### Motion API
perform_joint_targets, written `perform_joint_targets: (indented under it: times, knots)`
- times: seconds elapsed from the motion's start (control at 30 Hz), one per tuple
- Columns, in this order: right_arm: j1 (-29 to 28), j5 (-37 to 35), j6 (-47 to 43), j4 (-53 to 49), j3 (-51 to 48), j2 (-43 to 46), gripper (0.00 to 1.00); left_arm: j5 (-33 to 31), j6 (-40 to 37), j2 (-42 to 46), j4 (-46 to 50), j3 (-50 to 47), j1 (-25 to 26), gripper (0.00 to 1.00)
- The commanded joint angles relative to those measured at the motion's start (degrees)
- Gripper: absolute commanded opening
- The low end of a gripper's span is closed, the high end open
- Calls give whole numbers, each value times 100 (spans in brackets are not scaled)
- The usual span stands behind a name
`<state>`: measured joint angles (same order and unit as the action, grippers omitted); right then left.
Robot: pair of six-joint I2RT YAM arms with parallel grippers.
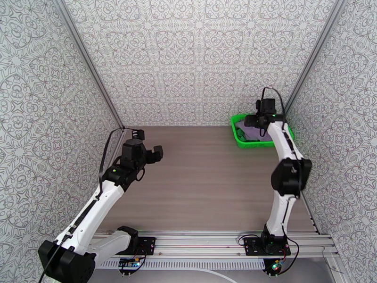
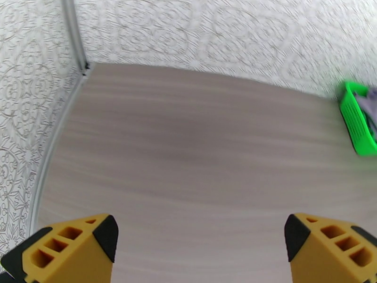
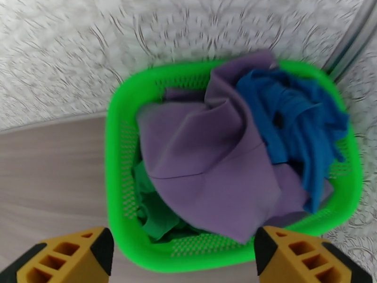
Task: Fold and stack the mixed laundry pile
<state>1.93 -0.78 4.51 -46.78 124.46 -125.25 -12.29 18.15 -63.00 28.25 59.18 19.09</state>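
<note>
The mixed laundry pile sits bundled inside a bright green mesh basket [image 1: 254, 144] in the far right corner of the table [image 1: 202, 180], close against the back wall and the corner post. In the top view the right arm crosses over the basket and hides most of its right side, so only a sliver of cloth can be made out there. The right wrist view is blurred but shows more. The lavender-grey garment [image 3: 212, 170] lies crumpled on top and spans most of the basket [image 3: 113, 152]. The bright blue garment [image 3: 297, 123] is bunched along one side, partly over the lavender cloth and up against the rim. The dark green garment [image 3: 151, 213] is mostly buried, showing only along the opposite side beneath the lavender edge. The right gripper [image 3: 184, 251] hangs above the basket's near rim with its fingers spread wide and nothing between them; the yellow fingertips [image 3: 99, 253] are cut off by the frame. The left gripper [image 1: 148, 143] hovers over the far left part of the table, also spread wide and holding nothing, with its fingers [image 2: 94, 241] cropped at the bottom of the left wrist view. A broad stretch of wood-grain surface lies between it and the basket [image 2: 356, 123], which is cut off at the right edge of that view.
</note>
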Motion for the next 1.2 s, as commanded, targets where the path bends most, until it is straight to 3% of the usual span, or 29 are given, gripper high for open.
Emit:
perform_joint_targets:
  times: [0.0, 0.23, 0.4, 0.47, 0.53, 0.6, 0.7, 0.9, 1.0, 1.17]
  knots:
    - [163, 150, -62, -561, 580, -445, 80, -156, 111, -118, 153, 129, 238, 98]
    - [344, 545, 52, -313, 810, -1109, 78, -408, -52, -540, 60, 144, 558, 98]
    - [352, 713, 215, -260, 1073, -1484, 70, -562, -157, -873, 92, 273, 714, 98]
    - [354, 743, 283, -269, 1177, -1595, 55, -596, -173, -941, 105, 319, 766, 98]
    - [355, 795, 326, -331, 1311, -1657, 31, -623, -202, -986, 141, 387, 822, 98]
    - [351, 807, 376, -376, 1397, -1595, 0, -658, -227, -986, 179, 448, 880, 96]
    - [353, 914, 419, -184, 1191, -1102, 0, -760, -255, -927, 260, 517, 970, 95]
    - [266, 1293, 586, 621, 405, 732, 0, -779, -165, -635, 304, 529, 1065, 92]
    - [34, 1438, 440, 1076, 60, 1697, 0, -766, -114, -498, 283, 491, 1070, 91]
    - [-501, 1724, 85, 1246, 294, 2663, 0, -748, -81, -304, 356, 481, 1074, 88]
